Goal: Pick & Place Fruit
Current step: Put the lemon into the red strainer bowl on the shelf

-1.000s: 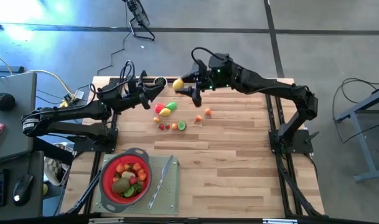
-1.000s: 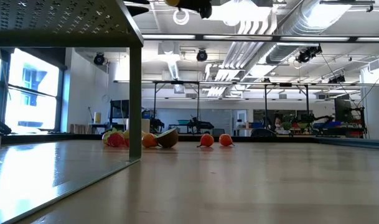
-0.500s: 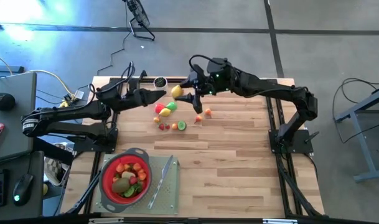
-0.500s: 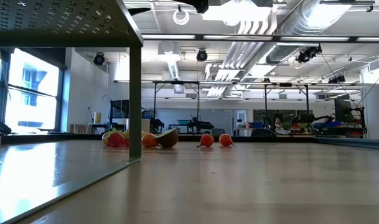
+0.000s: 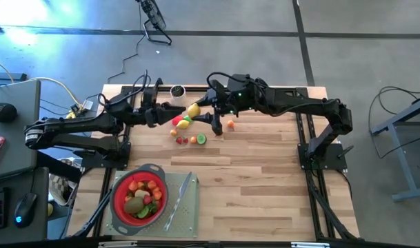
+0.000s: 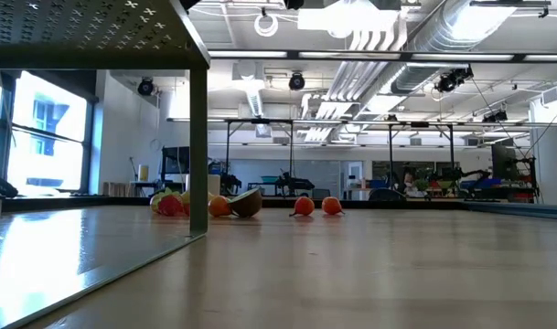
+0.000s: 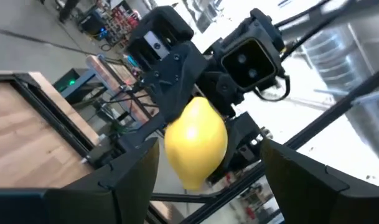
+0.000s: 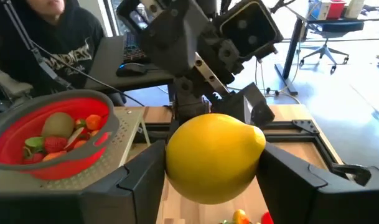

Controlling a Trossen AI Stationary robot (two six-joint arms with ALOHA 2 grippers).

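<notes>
A yellow lemon (image 5: 194,110) hangs above the table's far middle, with my right gripper (image 5: 198,112) shut on it. My left gripper (image 5: 176,112) faces it from the left and is open. In the left wrist view the lemon (image 7: 196,148) shows between the left fingers with a gap on each side. Several small fruits (image 5: 184,123) lie on the wood below. Others fill the red strainer (image 5: 141,195) at the near left. My right gripper pinches the lemon between its two fingers, one on each side (image 8: 173,168), the pointed end (image 8: 259,138) off to one side. The fingers come roughly level from the table's right. The lemon is lifted clear of the table.
The strainer stands on a grey board (image 5: 185,219) with a slim knife (image 5: 181,198) beside it. A small white cup (image 5: 176,90) stands at the far edge. Loose orange fruits (image 5: 230,125) lie right of the pile. A person in a dark hoodie (image 8: 46,37) sits beyond the table.
My right gripper has carried the lemon toward the near edge and slightly left, up to my left gripper. My left gripper has rolled its wrist and opened, moving a little toward the near edge.
</notes>
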